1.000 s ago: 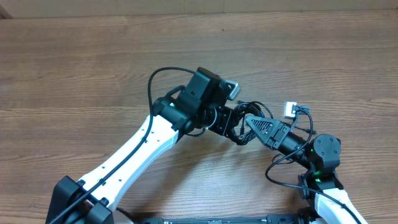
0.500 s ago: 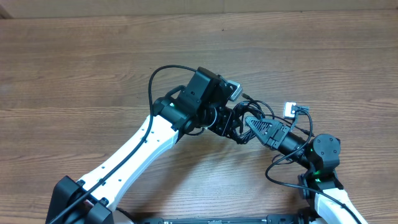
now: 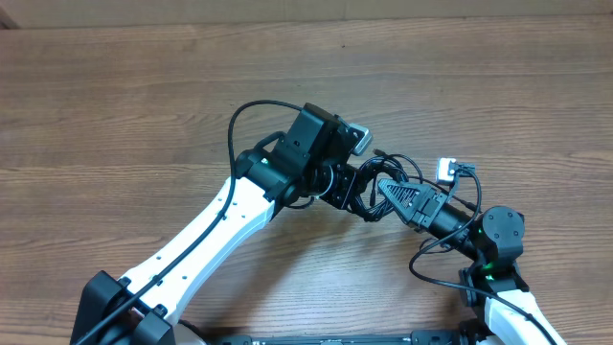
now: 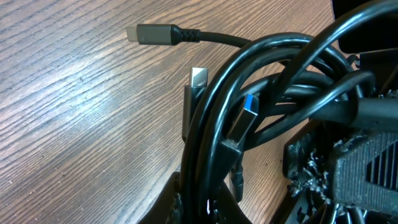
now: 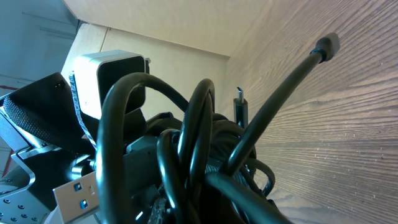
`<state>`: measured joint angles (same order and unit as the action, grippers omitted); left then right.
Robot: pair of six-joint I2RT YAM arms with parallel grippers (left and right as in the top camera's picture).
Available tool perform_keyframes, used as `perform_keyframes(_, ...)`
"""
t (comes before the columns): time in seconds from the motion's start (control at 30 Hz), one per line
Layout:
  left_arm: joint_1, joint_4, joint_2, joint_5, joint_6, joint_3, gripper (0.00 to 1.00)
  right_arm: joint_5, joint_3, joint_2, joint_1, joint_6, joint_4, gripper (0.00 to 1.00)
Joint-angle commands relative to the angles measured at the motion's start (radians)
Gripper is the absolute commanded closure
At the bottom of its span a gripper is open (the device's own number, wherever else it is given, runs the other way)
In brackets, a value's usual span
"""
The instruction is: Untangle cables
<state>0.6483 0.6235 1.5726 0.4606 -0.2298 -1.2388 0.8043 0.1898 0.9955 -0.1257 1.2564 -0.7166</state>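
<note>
The grippers hold a tangle of black cables [image 4: 249,56] above the brown wood-grain table; one grey plug end [image 4: 152,33] sticks out in the air beside it.

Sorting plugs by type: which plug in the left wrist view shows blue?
The blue-tipped plug wedged among the looped cables; the grey plug sticking out free in the air and the silver-tipped plug show no blue.

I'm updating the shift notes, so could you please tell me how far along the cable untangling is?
Done: little; only one grey plug sticks out free in the air. In hand: the left end effector and right end effector both appear shut on the cables, which form one knotted bundle between them. Left: essentially all of the separating; no cable lies apart yet.
</note>
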Motion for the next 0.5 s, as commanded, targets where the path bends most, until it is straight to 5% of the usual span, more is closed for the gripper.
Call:
perform_keyframes(0.0,-0.006,-0.001,-0.022,0.000,0.006,-0.023,0.96,0.023,0.014,0.001,-0.002,0.025,-0.012,0.96)
perform_keyframes(0.47,-0.129,-0.005,-0.022,0.000,-0.252,-0.023,0.96,0.057,0.014,0.001,-0.002,0.027,-0.012,0.96)
